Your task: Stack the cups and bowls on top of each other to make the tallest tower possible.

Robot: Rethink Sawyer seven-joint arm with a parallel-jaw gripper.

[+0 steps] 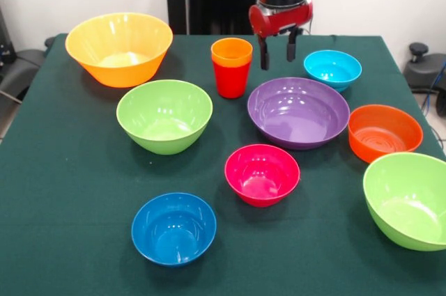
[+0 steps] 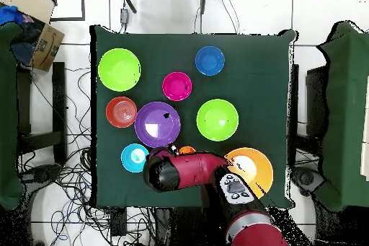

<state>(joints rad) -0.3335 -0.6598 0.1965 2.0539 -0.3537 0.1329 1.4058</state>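
Gripper [image 1: 277, 51] fingers apart, empty. Tower [image 1: 231, 67], an orange cup nested in the red cup, stands just beside them; purple bowl [image 1: 298, 111] below. Risk: a finger clips the cup rim, toppling the stack.

Glossy red arm [image 2: 189, 168] with black collar; red-housed claw [image 1: 277, 51], two dark fingers.

You get two views. The front camera sits across the table [image 1: 83, 240] from the robot, close and slightly raised, facing the gripper [image 1: 277, 48] hanging at the top centre. The overhead camera looks straight down from higher up, taking in the whole table [image 2: 267, 77] plus surrounding floor, with the robot's base at the bottom. Both share the tabletop, turned half round: bowls below the gripper in front appear above it overhead.
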